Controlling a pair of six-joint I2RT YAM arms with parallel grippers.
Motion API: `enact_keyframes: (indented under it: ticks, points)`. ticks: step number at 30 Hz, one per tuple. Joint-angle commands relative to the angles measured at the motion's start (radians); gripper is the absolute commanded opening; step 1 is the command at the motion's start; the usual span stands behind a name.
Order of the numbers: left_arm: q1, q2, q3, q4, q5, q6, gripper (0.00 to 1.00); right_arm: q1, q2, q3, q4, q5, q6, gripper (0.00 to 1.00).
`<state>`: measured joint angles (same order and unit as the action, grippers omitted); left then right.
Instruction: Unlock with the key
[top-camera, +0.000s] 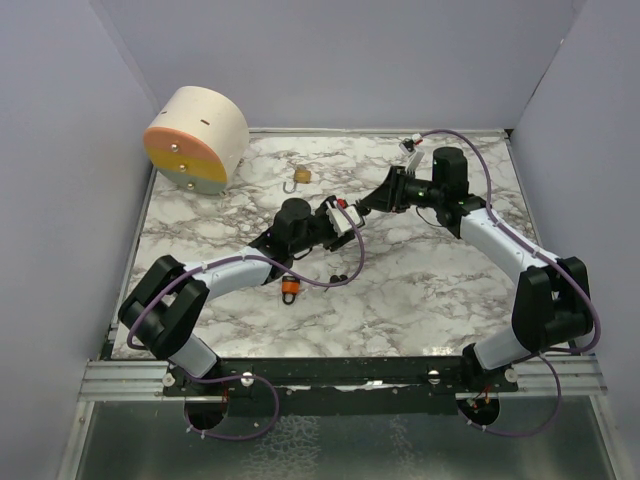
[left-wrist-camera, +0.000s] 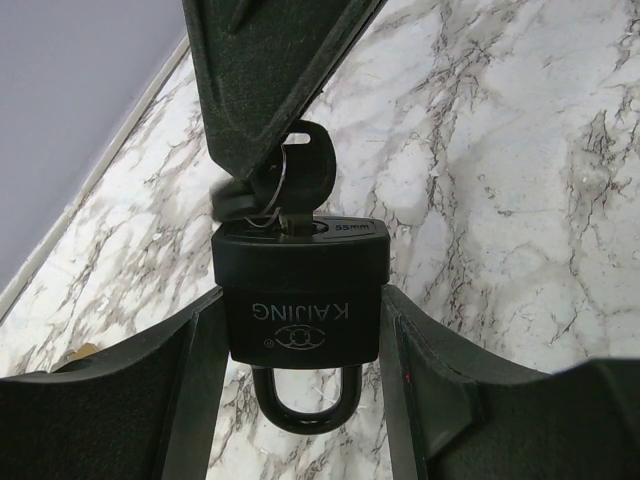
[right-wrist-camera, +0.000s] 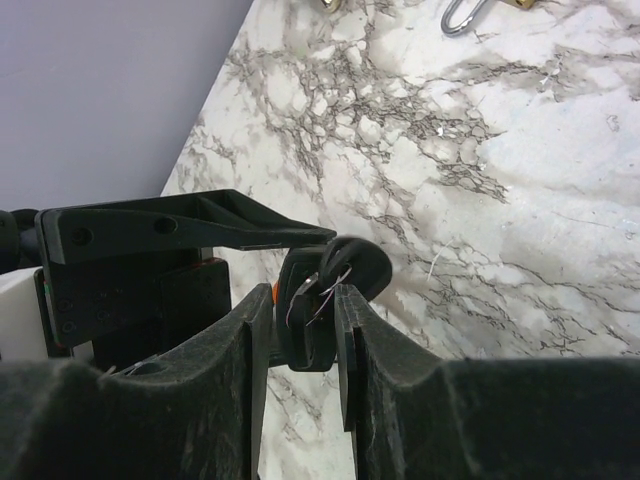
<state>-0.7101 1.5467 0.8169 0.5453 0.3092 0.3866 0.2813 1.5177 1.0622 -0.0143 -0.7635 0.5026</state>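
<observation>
Currently, the padlock is held clear of the table, just toward 1 o'clock from its centre in the top view. The left gripper is clamped narrow on the two sides of the lock body. In the left wrist view the shackle points to 6 o'clock and the keyway face sits at 12 o'clock. The key is seated in the keyway, and the right gripper is about to pinch its flat head between partly open fingers.

Treat the lock body as rigid, dense and smooth-coated. It will likely slip or rotate under torque unless you apply firm pressure on its sides. Treat the key as thin, stiff and light. Grip the head flat-on, not the blade or the wire ring, and turn about the blade axis. Side load could bend the blade or pull it out. Both shackle legs appear seated, so judge the lock not yet open.
</observation>
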Motion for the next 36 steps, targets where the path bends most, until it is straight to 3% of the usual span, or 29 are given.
enact_keyframes:
  ticks: [1,16,19,24,36]
  points:
    - [-0.002,-0.037,0.041,0.098,0.035,-0.016,0.00,-0.004,-0.013,0.009,0.049,-0.048,-0.001,0.31]
    - [-0.003,-0.036,0.058,0.098,0.027,-0.027,0.00,-0.004,0.011,-0.010,0.051,-0.087,0.001,0.30]
    - [-0.003,-0.036,0.062,0.098,0.029,-0.027,0.00,-0.004,0.017,-0.012,0.053,-0.093,0.001,0.27]
    - [-0.002,-0.036,0.066,0.098,0.030,-0.029,0.00,-0.004,0.022,-0.013,0.061,-0.100,0.007,0.10]
    - [-0.002,-0.030,0.078,0.099,0.030,-0.036,0.00,-0.004,0.035,-0.016,0.063,-0.120,0.009,0.11]
